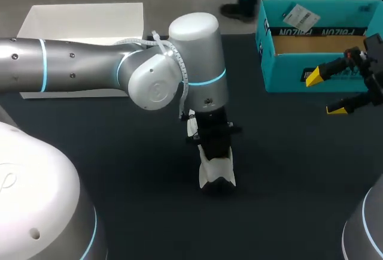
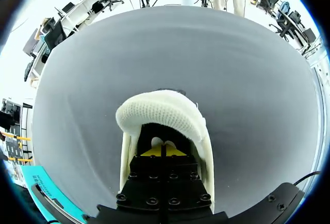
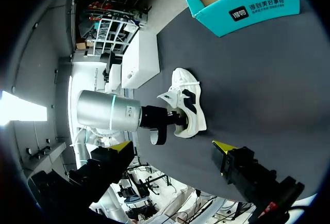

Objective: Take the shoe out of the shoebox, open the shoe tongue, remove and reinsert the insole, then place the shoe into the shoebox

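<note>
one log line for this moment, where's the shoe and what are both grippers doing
shoe: on table, out of shoebox | left gripper: down inside shoe opening | right gripper: open, empty, by shoebox

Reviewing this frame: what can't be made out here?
Insole: left wrist view, the left hand blocks the shoe's opening.
Most of the shoe, head view: covered by the left arm.
Shoebox floor: head view, near part hidden behind its near wall; right wrist view, cut off by the edge.

Left pincer [image 1: 214, 147] at shoe [image 1: 216, 173]; right pincer [image 1: 324, 93] spread near shoebox [image 1: 281, 77].
</note>
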Controlling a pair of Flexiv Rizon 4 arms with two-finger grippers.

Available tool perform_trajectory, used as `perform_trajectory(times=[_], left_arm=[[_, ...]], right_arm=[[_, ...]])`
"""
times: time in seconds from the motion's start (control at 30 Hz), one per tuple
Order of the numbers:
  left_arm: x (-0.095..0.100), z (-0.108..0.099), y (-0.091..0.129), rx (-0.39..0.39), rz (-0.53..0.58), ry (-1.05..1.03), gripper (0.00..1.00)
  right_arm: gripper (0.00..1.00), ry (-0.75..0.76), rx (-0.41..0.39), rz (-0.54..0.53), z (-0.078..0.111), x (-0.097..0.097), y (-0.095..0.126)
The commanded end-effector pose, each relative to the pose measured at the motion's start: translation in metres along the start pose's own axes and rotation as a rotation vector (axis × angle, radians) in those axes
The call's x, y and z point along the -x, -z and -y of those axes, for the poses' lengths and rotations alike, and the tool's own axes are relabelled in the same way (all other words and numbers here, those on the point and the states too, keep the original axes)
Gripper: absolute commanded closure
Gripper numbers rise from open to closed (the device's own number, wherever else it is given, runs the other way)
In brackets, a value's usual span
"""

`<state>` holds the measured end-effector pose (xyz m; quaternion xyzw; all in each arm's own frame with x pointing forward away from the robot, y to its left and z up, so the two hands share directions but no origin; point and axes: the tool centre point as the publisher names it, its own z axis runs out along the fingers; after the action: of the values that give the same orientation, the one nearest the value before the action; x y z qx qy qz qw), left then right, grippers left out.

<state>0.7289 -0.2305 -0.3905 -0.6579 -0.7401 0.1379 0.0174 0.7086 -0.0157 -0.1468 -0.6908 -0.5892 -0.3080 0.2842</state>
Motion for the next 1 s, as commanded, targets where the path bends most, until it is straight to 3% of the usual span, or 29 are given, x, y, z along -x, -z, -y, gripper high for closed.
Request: perform_trajectory(times=[0.03, 0.2, 0.4, 0.63, 1.0], left_arm=[[-0.009, 0.002, 0.021, 0.042, 0.017, -0.002, 1.00], [-0.009, -0.006, 0.020, 0.066, 0.000, 0.004, 1.00], [-0.010, -0.009, 0.000, 0.045, -0.014, 0.013, 1.00], [-0.011, -0.008, -0.016, 0.076, -0.042, 0.004, 1.00], [-0.010, 0.000, 0.024, 0.088, 0.024, -0.010, 1.00]], right_arm=[[0.00, -0.001, 0.002, 0.002, 0.001, 0.000, -0.001], [0.00, -0.001, 0.002, 0.002, 0.001, 0.000, -0.001], [0.00, -0.001, 0.002, 0.002, 0.001, 0.000, -0.001], [0.00, -0.001, 0.002, 0.002, 0.001, 0.000, -0.001], [0.00, -0.001, 0.002, 0.002, 0.001, 0.000, -0.001]])
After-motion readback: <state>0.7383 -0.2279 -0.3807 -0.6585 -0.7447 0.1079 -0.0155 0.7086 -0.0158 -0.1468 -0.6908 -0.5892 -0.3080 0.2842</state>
